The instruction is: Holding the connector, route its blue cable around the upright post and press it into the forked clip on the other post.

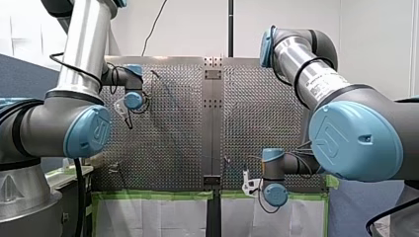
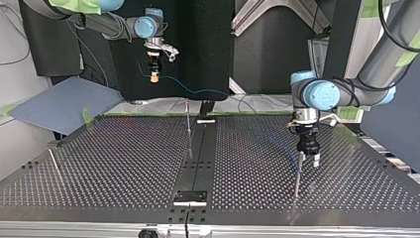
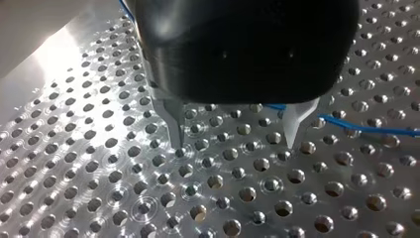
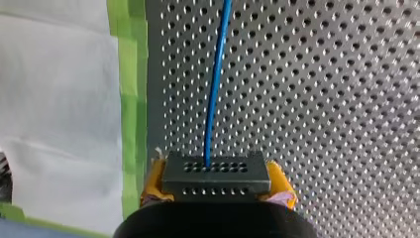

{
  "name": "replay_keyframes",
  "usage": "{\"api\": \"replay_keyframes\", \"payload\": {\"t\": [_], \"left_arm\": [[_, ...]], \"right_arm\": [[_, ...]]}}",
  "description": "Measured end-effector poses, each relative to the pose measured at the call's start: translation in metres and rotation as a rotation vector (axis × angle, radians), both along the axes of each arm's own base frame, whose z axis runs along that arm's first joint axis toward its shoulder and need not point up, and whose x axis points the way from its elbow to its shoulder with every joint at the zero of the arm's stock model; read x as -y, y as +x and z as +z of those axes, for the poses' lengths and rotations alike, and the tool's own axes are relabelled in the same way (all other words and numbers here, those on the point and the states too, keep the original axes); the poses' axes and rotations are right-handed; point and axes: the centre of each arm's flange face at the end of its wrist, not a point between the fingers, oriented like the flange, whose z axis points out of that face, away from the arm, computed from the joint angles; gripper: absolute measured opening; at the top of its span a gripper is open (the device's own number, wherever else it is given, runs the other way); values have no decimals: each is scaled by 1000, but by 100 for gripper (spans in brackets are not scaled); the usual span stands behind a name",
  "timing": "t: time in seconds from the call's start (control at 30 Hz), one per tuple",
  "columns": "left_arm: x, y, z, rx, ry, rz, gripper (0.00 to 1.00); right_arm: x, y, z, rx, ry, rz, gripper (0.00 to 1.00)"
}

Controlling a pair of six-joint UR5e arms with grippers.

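Closest to the lens, the connector is clenched between the yellow pads of my right gripper, its blue cable running off over the perforated table. My left gripper hangs released, fingers spread apart just above the table, and itself hides most of the cable behind it. At the top view's right a thin post stands close by that gripper; the forked clip cannot be made out.
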Motion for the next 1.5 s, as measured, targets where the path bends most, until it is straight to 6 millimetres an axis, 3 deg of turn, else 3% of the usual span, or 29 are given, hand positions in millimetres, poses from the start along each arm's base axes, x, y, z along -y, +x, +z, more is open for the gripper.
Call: {"api": "replay_keyframes", "payload": {"t": [0.27, 0.47, 0.93, 1.17, 1.5], "left_arm": [[6, -8, -7, -61, -37, -3, 98], [15, -21, 0, -88, -89, -27, 98], [0, -82, 4, -183, -177, 60, 98], [-6, -98, 28, -185, -154, 112, 98], [-8, -109, 85, -148, -87, 121, 98]], "right_arm": [[0, 2, 0, 5, 5, 41, 0], [2, 2, 0, 10, 5, 42, 0], [18, -6, 2, 7, 3, 17, 0], [22, -8, 2, 6, 4, 11, 0], [29, -16, 1, -3, 22, -9, 0]]}}
